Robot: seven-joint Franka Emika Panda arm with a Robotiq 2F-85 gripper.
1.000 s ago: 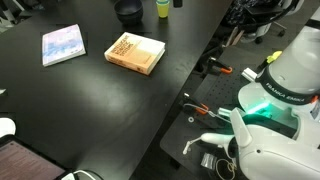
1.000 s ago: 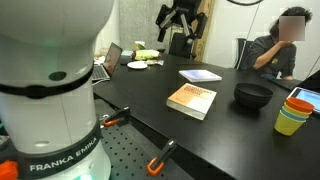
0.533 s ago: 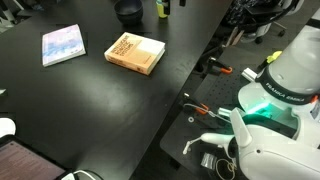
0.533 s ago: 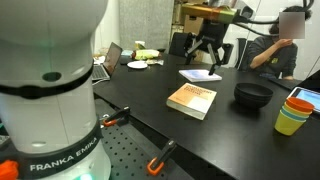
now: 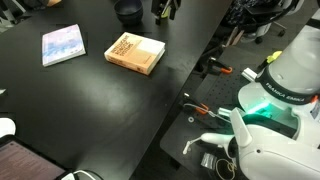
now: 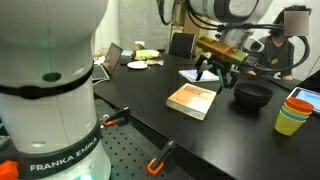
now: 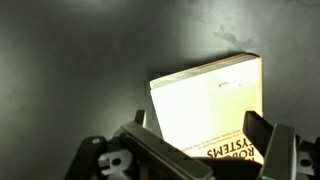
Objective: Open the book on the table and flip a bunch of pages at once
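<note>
The book (image 5: 135,53) lies closed on the black table (image 5: 80,110), tan-orange cover up; it also shows in an exterior view (image 6: 192,100). In the wrist view its cover (image 7: 210,95) fills the middle, brightly lit, with dark print at the lower edge. No white pages show apart from the book's edge. My gripper (image 6: 222,72) hangs open and empty above the far side of the book, not touching it. In the wrist view its two fingers (image 7: 200,130) stand wide apart on either side of the book. In an exterior view the gripper (image 5: 165,8) is at the top edge.
A thinner bluish book (image 5: 63,44) lies to one side; it also shows behind the gripper (image 6: 200,75). A black bowl (image 6: 253,96) and stacked cups (image 6: 295,112) stand near the book. A person (image 6: 290,30) sits behind the table. Clamps and tools (image 5: 205,110) lie by the robot base.
The arm has swung in from the far back and come down, so the gripper now hangs well above the book. The books have not moved.
</note>
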